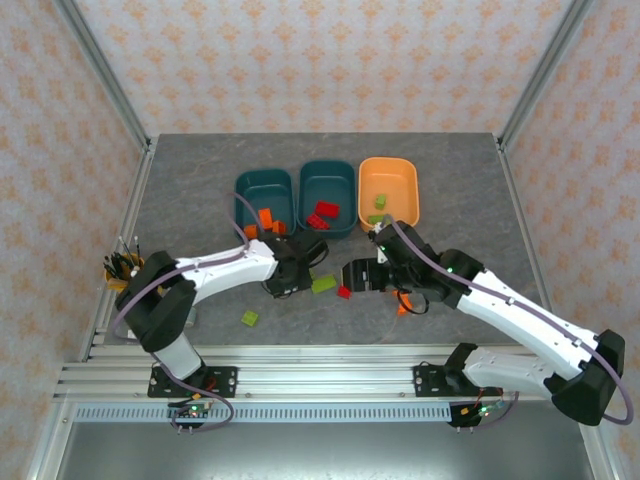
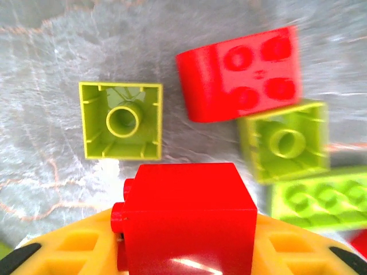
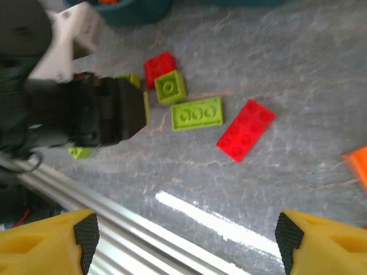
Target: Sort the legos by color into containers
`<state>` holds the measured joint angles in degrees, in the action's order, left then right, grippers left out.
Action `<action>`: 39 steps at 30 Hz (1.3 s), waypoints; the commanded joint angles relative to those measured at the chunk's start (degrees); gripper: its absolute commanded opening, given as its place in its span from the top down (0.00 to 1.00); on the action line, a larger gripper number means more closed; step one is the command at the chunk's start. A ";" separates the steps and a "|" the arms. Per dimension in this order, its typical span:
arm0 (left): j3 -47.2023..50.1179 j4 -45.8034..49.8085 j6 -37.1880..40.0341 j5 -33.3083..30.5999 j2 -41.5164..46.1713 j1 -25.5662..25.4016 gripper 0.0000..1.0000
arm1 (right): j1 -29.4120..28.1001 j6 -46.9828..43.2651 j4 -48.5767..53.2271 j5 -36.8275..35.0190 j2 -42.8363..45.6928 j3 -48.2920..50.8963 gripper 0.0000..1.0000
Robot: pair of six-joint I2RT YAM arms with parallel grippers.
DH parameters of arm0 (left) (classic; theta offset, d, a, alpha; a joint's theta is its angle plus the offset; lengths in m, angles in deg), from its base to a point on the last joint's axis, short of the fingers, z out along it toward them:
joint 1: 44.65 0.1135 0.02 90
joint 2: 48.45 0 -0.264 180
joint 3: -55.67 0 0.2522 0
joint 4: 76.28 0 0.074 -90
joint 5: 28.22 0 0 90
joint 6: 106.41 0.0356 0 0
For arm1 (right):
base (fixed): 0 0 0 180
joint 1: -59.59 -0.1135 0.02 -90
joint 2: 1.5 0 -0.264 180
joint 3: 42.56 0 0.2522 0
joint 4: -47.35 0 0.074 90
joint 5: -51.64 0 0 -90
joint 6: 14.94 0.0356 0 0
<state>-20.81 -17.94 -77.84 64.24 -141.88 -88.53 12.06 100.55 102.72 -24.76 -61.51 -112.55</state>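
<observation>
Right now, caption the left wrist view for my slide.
Left gripper holds a red brick above loose lime bricks and another red brick.

a grey mottled table point(image 1: 200, 190) is shown. along its far side a teal tub point(image 1: 262, 190), a second teal tub point(image 1: 325, 184) and an orange tub point(image 1: 390, 180) are set in a row. nearer, a lone lime brick point(image 1: 249, 318), another lime brick point(image 1: 323, 284), a red brick point(image 1: 344, 292) and an orange brick point(image 1: 402, 308) are scattered.

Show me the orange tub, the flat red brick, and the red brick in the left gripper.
orange tub point(image 1: 392, 180): top view, bare patch of floor inside.
flat red brick point(image 3: 245, 130): right wrist view, middle of its studded top.
gripped red brick point(image 2: 186, 217): left wrist view, middle of its near face.
</observation>
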 commanded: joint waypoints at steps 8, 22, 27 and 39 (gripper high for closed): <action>-28.25 10.40 12.78 1.84 -5.25 8.77 0.61 | 9.55 6.71 -3.11 -6.23 -2.84 -10.72 0.18; -66.62 15.04 21.90 11.23 -39.56 12.82 0.61 | 19.73 10.15 -5.87 -0.25 -13.37 -17.43 0.18; -65.15 12.48 21.96 14.73 -41.80 12.40 0.61 | 20.11 10.73 -5.43 0.01 -13.38 -15.47 0.18; -60.31 11.59 21.97 17.23 -43.20 12.17 0.58 | 20.19 12.03 -5.80 0.74 -14.61 -14.08 0.18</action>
<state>-82.29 -6.55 -56.81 80.52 -184.47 -76.07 31.91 111.70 97.23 -24.32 -75.84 -127.04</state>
